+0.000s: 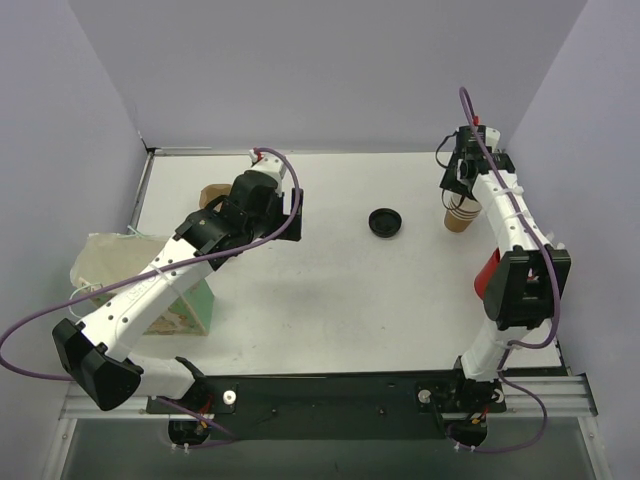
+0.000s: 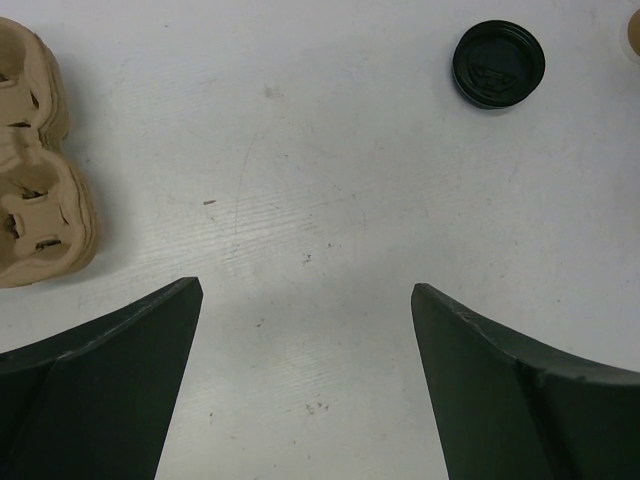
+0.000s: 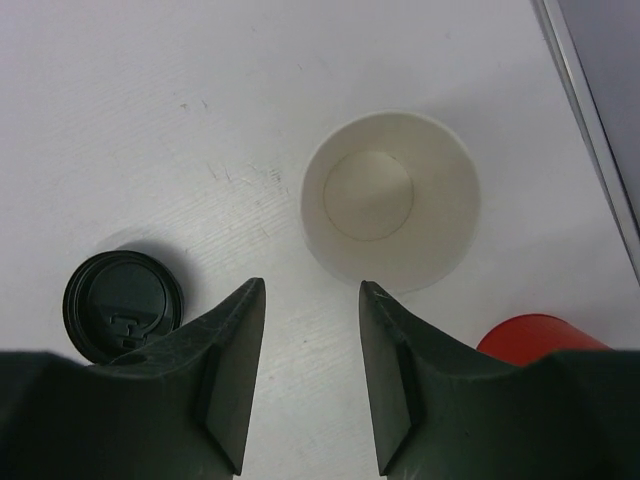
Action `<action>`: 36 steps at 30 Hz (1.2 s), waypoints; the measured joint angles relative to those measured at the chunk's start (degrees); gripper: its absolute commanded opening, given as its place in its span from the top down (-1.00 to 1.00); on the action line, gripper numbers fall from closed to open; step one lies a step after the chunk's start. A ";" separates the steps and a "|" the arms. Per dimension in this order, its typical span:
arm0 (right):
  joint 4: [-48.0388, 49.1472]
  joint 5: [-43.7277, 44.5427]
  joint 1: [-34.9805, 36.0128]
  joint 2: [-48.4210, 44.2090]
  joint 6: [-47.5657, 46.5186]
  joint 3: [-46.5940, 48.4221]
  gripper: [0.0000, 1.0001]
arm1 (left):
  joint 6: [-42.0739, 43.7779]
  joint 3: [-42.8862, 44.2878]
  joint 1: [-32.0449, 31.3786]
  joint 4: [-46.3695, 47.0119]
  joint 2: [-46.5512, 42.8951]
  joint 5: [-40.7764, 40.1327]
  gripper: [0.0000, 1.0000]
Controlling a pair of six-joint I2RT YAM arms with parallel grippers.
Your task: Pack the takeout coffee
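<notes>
Right wrist view: look straight down into the kraft cup [image 3: 390, 200], upright, uncovered and empty on the surface [image 3: 150, 100], right of the black lid [image 3: 123, 305] and apart from it. Note the right gripper [image 3: 312, 300] parted and holding nothing, right of the lid near the cup; likewise the left gripper [image 2: 306, 290], spread wide, left of the lid. Probably light, thin-walled, easily crushed: take gently around the mid wall, not the rim.

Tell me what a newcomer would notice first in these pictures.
The open, empty paper cup stands upright at the far right of the table, with the right gripper open just short of it. A black lid lies apart from the cup, flat near the table's middle. A tan pulp carrier sits toward the far left.
</notes>
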 measured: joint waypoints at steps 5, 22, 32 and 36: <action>1.49 -2.43 -1.31 2.56 -1.57 0.09 0.33 | 0.50 0.00 0.00 -0.52 0.00 0.20 -0.95; 2.71 -6.49 -5.09 8.33 -3.17 2.62 0.54 | 2.01 0.83 0.26 -2.95 1.07 0.28 -0.95; 2.80 -7.52 -5.22 9.33 -3.17 2.93 0.57 | 2.14 1.38 0.26 -3.13 2.93 0.28 -0.95; 2.64 -7.85 -5.51 9.42 -3.17 3.34 0.66 | 2.23 1.38 0.26 -3.37 3.13 0.26 -0.95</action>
